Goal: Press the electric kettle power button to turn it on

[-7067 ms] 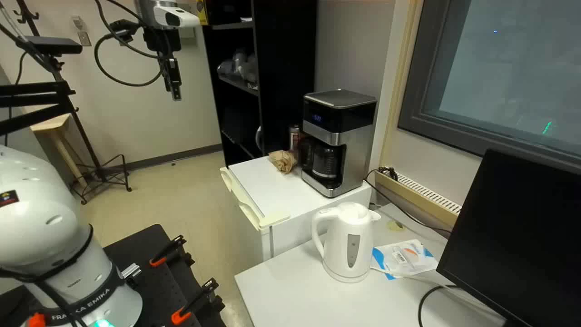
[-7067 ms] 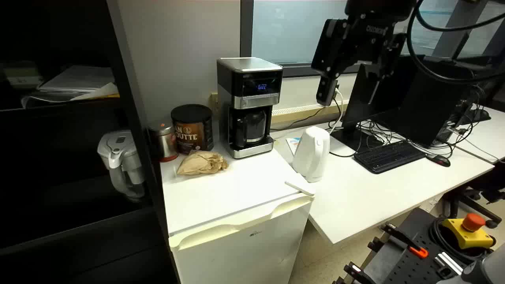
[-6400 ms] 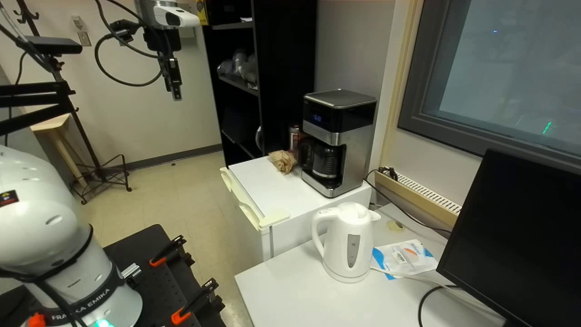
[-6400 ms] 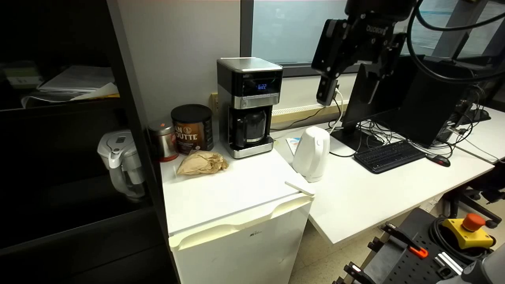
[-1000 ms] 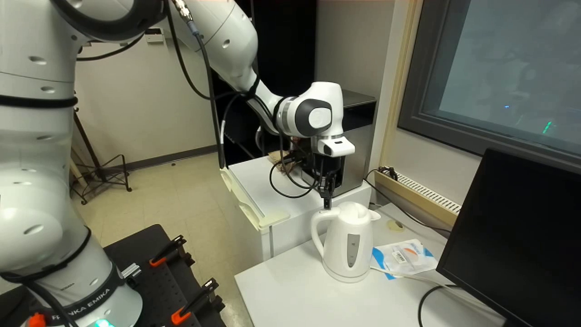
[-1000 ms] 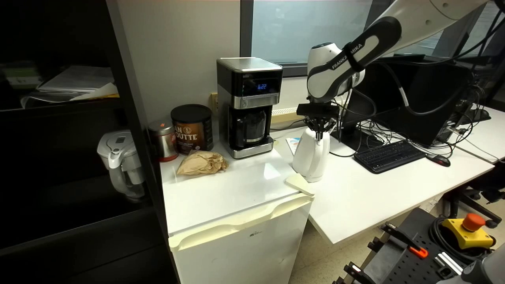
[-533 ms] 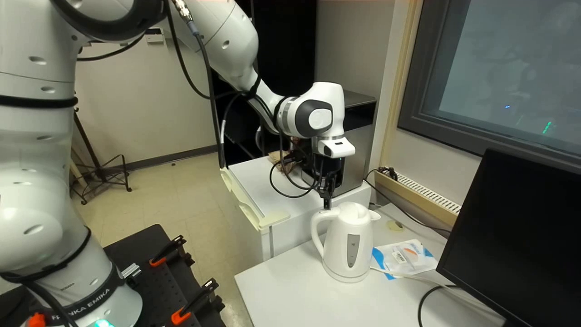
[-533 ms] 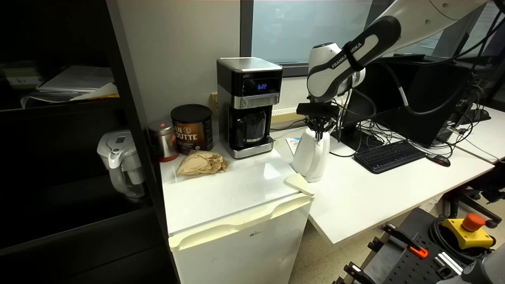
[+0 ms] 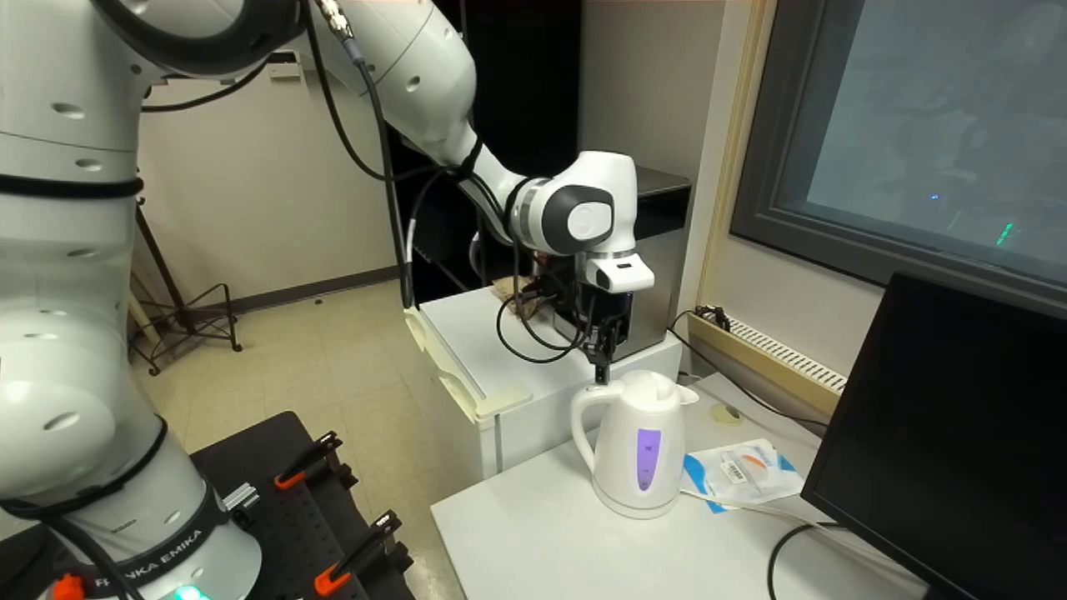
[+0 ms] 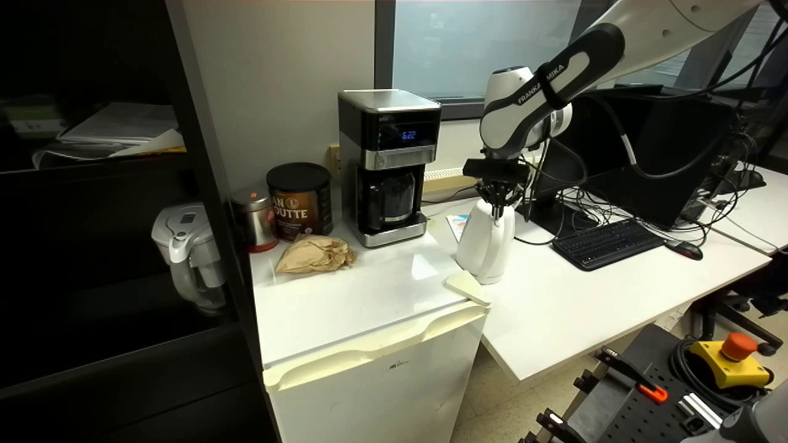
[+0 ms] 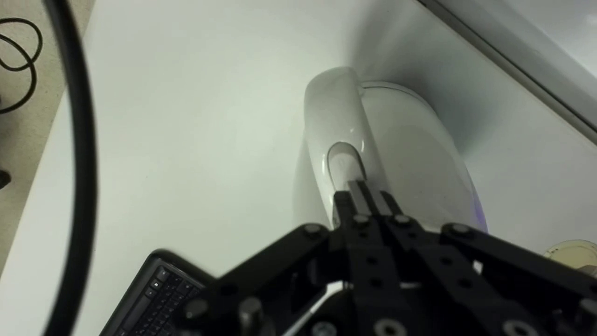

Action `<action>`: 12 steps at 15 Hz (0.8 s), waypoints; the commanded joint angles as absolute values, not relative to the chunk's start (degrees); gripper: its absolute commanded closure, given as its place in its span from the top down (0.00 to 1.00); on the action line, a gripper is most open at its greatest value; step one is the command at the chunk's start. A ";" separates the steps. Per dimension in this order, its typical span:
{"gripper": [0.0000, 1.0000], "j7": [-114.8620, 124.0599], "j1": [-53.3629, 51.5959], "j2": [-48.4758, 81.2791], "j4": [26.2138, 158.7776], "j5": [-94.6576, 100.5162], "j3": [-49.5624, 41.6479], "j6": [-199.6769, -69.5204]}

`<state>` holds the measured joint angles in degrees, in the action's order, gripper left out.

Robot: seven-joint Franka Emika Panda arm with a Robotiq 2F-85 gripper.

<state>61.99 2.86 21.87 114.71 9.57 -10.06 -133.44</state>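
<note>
The white electric kettle (image 9: 618, 467) stands upright on the white desk (image 9: 533, 533), its water window (image 9: 648, 458) glowing purple. My gripper (image 9: 601, 381) points straight down from above, with its tips at the top of the loop handle, by the lid. In the wrist view the oval power button (image 11: 344, 161) shows on the handle (image 11: 331, 100); the gripper's closed tips cover its lower end and appear to touch it. The jaws are together with nothing between them. A purple tint also shows on the kettle's side in the wrist view.
A mini fridge (image 10: 369, 307) carries the coffee maker (image 10: 389, 166), a paper bag (image 10: 316, 253) and cans beside the kettle. A monitor (image 9: 959, 433), a keyboard (image 10: 606, 243) and a flat packet (image 9: 742, 471) share the desk. The kettle's white cord (image 9: 750, 506) runs toward the monitor.
Over several seconds the arm has come in from high up and its jaws have shut. Within the last half second the kettle's window has turned from grey to lit purple; the arm has barely shifted.
</note>
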 commanded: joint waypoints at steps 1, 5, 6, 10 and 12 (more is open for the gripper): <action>0.00 61.88 2.60 24.58 114.54 6.98 -10.09 -136.15; 0.00 61.64 2.91 25.17 114.43 5.48 -9.95 -136.50; 0.00 61.72 2.88 25.05 114.54 5.35 -10.00 -136.62; 0.00 61.47 2.78 22.89 116.04 5.08 -10.09 -137.53; 0.00 61.56 2.44 20.54 118.03 5.67 -10.37 -139.28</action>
